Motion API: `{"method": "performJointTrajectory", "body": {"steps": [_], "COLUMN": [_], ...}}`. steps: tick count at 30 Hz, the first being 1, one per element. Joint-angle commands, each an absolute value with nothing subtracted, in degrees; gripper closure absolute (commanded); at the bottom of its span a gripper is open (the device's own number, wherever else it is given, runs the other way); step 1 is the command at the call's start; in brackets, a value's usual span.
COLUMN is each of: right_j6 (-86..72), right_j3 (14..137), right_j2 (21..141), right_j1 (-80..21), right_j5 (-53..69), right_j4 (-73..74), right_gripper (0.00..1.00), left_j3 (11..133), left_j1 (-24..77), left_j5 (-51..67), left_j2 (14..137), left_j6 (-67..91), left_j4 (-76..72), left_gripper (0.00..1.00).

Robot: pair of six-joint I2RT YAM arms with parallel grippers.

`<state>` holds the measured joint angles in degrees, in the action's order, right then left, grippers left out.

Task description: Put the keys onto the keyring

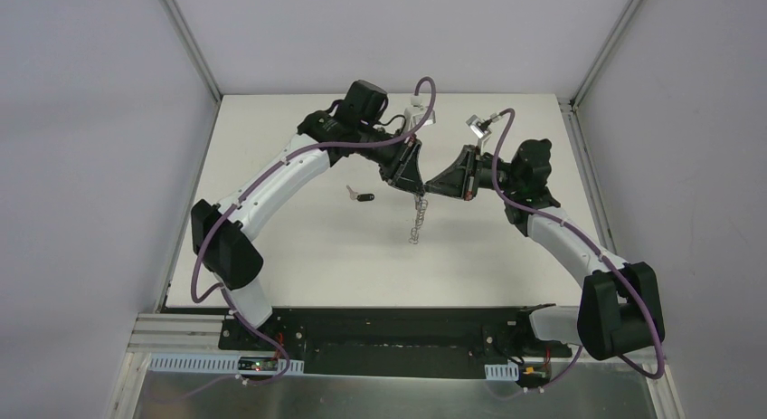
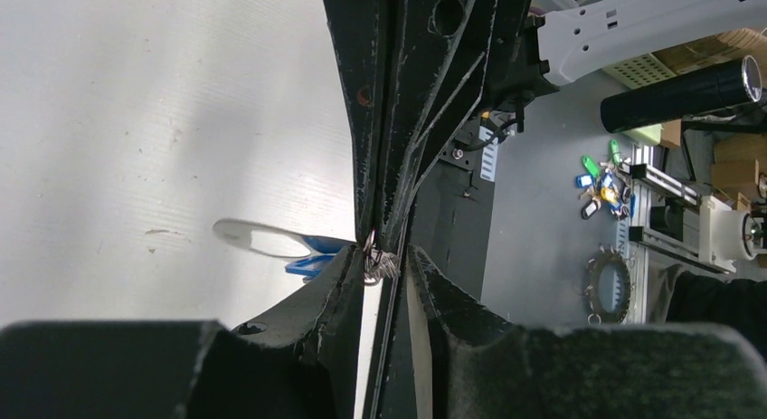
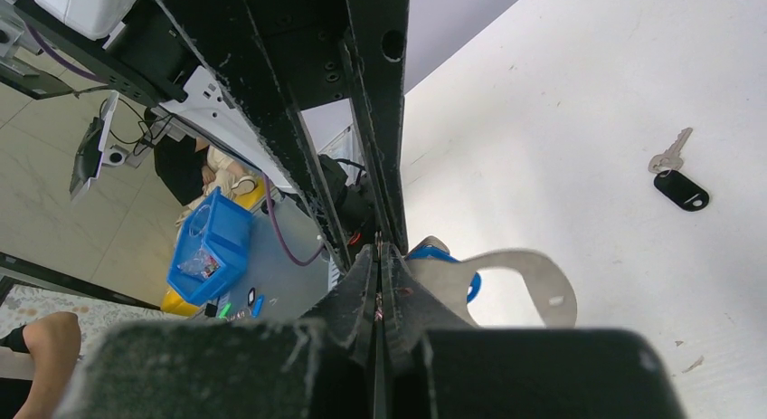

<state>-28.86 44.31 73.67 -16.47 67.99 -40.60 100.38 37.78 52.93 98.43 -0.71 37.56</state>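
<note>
My two grippers meet tip to tip above the middle of the table [image 1: 298, 256]. My left gripper [image 1: 417, 187] [image 2: 383, 263] is closing on a small bunch of metal clips [image 2: 382, 266] of the keyring. The keyring's pale loop [image 2: 258, 238] [image 3: 529, 272] hangs beside the tips, and its clips [image 1: 417, 222] dangle well above the table. My right gripper [image 1: 430, 187] [image 3: 380, 256] is shut on a thin metal piece right by the blue tag [image 3: 442, 254] [image 2: 307, 263]; the blue-tagged key's blade is hidden. The black-headed key [image 1: 363, 197] [image 3: 680, 185] lies loose on the table, left of the grippers.
The white table is walled on three sides by pale panels with aluminium posts [image 1: 190, 48]. Off the table, the wrist views show a blue bin [image 3: 210, 247], spare coloured key tags [image 2: 599, 188] and another clip ring [image 2: 608, 288].
</note>
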Motion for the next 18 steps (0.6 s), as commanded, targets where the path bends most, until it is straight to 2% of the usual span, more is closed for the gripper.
{"method": "performJointTrajectory", "body": {"steps": [1,12,18], "right_j6": [-28.39,-28.48,-28.48], "right_j3": [44.48,44.47,44.34], "right_j2": [71.81,71.89,71.81], "right_j1": [-16.51,-16.09,-16.0], "right_j5": [69.02,68.39,68.31], "right_j4": [-44.56,-44.56,-44.56], "right_gripper": [1.0,1.0,1.0], "left_j3": [100.24,97.37,97.78], "left_j1": [37.23,37.09,37.0], "left_j5": [55.69,56.75,57.76], "left_j2": [99.02,97.88,98.26], "left_j6": [1.84,2.0,2.46], "left_j4": [34.99,33.82,33.57], "left_gripper": [0.77,0.81,0.92]}}
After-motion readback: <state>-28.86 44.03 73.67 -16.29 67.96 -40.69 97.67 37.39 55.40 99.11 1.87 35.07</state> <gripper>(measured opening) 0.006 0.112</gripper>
